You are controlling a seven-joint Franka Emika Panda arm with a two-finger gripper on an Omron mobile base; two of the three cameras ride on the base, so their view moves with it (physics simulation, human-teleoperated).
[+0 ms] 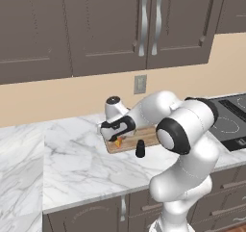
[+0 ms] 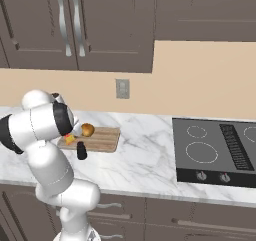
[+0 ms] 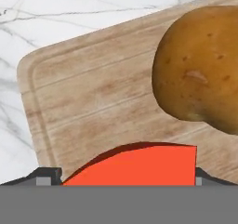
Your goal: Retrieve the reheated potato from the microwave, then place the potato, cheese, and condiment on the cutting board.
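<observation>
Fingers (image 3: 49, 175) sitting either side of the cheese (image 3: 139, 167), apparently clamping it (red face toward the camera), low over the cutting board (image 3: 88, 93). Potato (image 3: 200, 67) already resting on the board just beside the wedge. Condiment (image 2: 81, 150) standing on the tabletop (image 2: 140, 160), at the board's front edge.

No readable text, labels, brands or numbers on anything in view

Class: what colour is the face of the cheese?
Red-orange on the cheese, clearest in the hand view.
</observation>
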